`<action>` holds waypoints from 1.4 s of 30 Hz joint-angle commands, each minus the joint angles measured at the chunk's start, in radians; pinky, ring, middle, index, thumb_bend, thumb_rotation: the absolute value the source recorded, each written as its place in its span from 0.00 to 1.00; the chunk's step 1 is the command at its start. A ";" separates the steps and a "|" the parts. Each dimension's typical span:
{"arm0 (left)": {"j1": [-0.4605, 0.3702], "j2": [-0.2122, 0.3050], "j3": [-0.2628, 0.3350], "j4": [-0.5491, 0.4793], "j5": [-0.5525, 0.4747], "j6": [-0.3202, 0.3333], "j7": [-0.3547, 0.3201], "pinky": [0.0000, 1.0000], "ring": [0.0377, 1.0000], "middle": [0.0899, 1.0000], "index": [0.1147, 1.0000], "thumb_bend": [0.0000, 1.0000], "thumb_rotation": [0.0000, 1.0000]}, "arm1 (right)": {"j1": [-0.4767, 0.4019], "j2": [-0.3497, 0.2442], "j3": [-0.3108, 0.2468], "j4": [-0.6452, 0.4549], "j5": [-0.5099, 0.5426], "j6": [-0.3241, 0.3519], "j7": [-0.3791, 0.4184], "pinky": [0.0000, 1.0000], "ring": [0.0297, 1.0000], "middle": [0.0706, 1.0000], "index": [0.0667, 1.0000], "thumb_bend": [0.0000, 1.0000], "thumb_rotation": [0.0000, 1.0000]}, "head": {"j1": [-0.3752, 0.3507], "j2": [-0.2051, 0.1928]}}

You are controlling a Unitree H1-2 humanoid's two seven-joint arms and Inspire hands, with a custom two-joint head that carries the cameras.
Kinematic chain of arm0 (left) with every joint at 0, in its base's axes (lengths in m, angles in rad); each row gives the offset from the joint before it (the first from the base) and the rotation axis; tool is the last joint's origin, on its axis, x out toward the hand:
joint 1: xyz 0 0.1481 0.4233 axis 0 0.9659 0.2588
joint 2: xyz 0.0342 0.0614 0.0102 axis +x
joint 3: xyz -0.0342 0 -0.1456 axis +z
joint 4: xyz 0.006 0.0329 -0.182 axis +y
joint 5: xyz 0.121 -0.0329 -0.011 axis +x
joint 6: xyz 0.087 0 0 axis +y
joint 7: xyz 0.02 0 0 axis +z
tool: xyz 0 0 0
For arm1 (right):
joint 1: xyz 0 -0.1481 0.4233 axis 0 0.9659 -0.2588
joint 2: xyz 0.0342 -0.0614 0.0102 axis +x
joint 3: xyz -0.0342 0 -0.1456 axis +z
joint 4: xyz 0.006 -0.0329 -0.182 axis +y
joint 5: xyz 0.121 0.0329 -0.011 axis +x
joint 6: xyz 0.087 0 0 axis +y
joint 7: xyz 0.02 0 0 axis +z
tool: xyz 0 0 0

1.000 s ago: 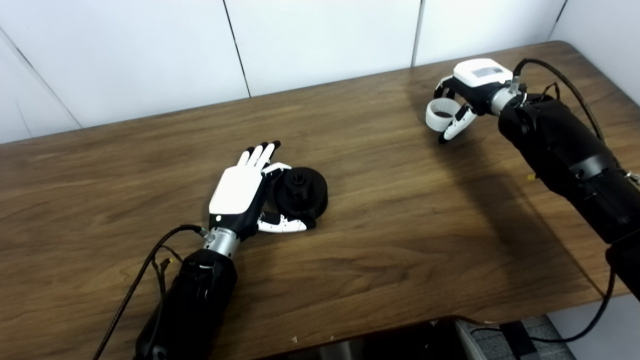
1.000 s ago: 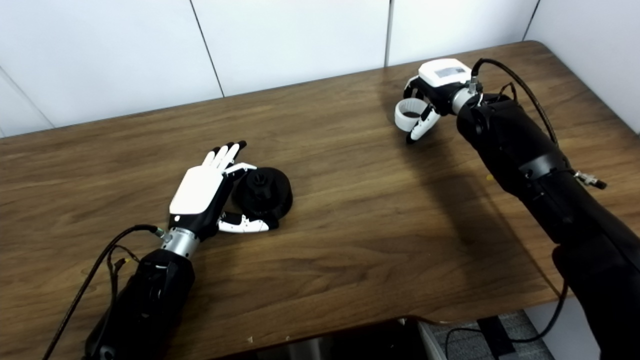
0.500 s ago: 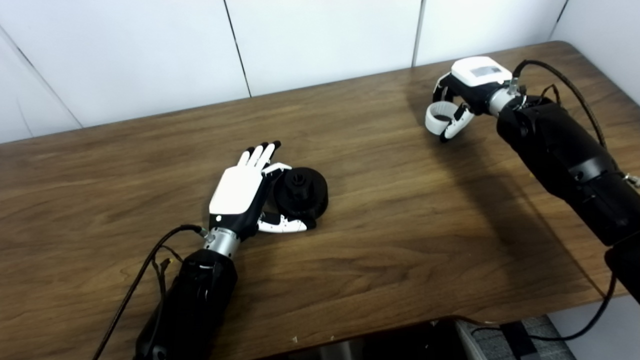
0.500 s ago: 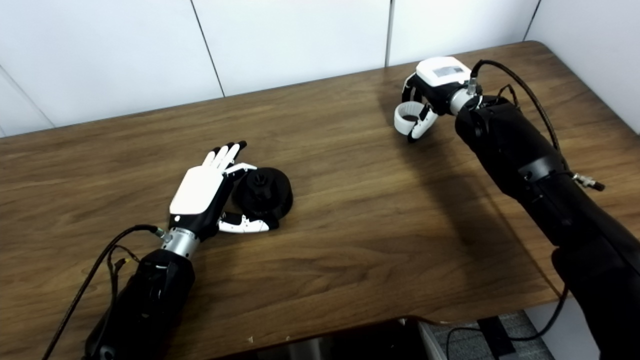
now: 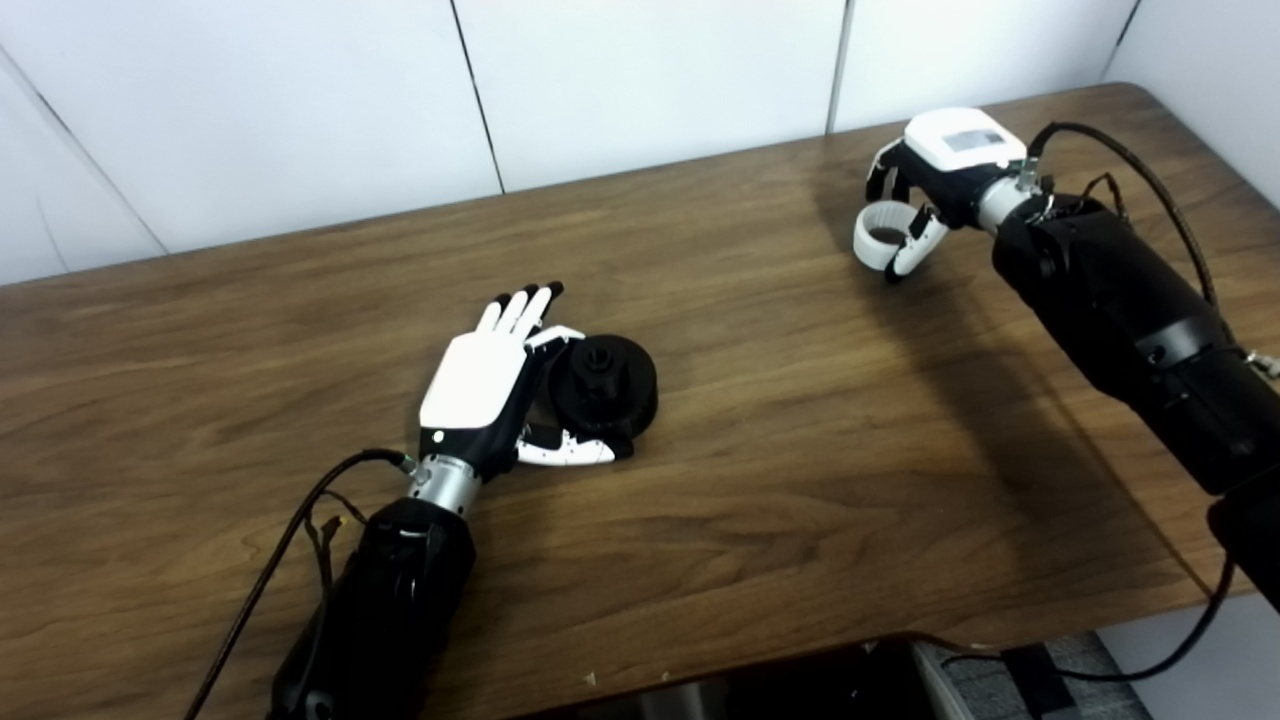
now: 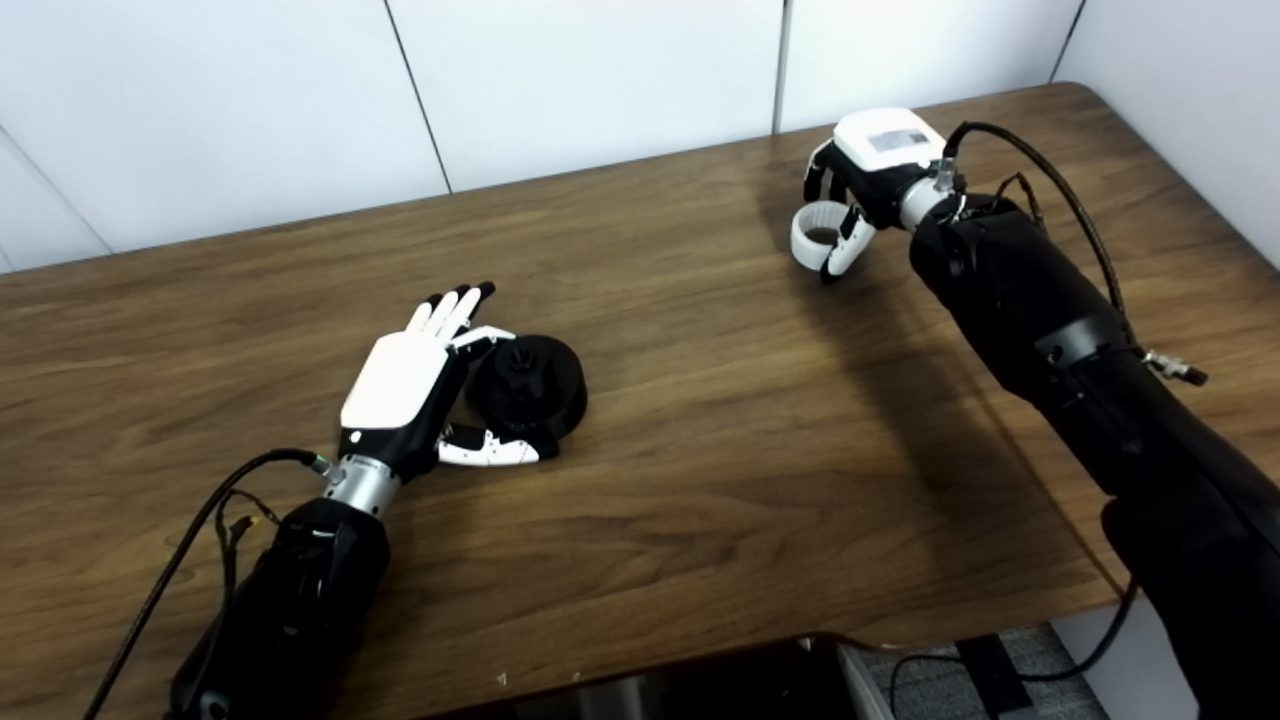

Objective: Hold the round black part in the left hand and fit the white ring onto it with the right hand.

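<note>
1. Left hand (image 5: 487, 385) flat and wide on the brown wooden bench (image 5: 780, 430), holding the round black plastic part (image 5: 604, 386) between thumb and index finger.
2. Right hand (image 5: 935, 180) far off at the back right, curled around the white plastic ring (image 5: 879, 235).

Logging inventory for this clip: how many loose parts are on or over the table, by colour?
Black: 1, the round part at the left hand
White: 1, the ring at the right hand
Total: 2
</note>
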 commanded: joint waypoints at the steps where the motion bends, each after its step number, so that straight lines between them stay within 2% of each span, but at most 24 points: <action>1: 0.033 0.039 -0.022 0.026 0.043 0.011 -0.064 1.00 1.00 1.00 0.63 1.00 0.46 | 0.004 -0.032 -0.010 0.002 -0.010 0.003 -0.013 0.85 0.67 0.45 0.59 0.56 0.00 | 0.000 0.000; 2: 0.034 0.039 -0.022 0.026 0.043 0.012 -0.065 1.00 1.00 1.00 0.63 1.00 0.46 | 0.006 -0.031 -0.010 0.003 -0.009 0.000 -0.019 0.83 0.66 0.43 0.54 0.54 0.00 | -0.002 0.001; 5: 0.034 0.040 -0.023 0.026 0.047 0.007 -0.057 1.00 1.00 1.00 0.62 1.00 0.46 | 0.008 -0.030 -0.009 0.007 -0.007 -0.005 -0.036 0.82 0.66 0.42 0.50 0.53 0.01 | -0.003 0.001; 17: 0.031 0.038 -0.025 0.033 0.049 0.006 -0.054 1.00 1.00 1.00 0.62 1.00 0.47 | 0.012 -0.050 -0.029 -0.035 0.000 -0.014 -0.058 0.86 0.67 0.41 0.50 0.52 0.01 | -0.006 -0.002; 24: 0.030 0.035 -0.024 0.039 0.045 0.004 -0.051 1.00 1.00 1.00 0.62 1.00 0.46 | -0.008 -0.084 -0.051 -0.149 -0.015 0.018 0.013 0.93 0.71 0.42 0.49 0.52 0.01 | -0.007 -0.002; 32: 0.028 0.031 -0.024 0.040 0.047 0.008 -0.052 1.00 1.00 1.00 0.62 1.00 0.46 | -0.020 -0.096 -0.083 -0.187 -0.018 0.002 0.020 0.91 0.69 0.43 0.48 0.53 0.01 | 0.002 -0.001; 42: 0.026 0.031 -0.024 0.045 0.046 0.002 -0.048 1.00 1.00 1.00 0.62 1.00 0.46 | -0.022 -0.110 -0.120 -0.265 -0.030 0.015 0.054 0.90 0.69 0.42 0.49 0.53 0.01 | 0.000 -0.001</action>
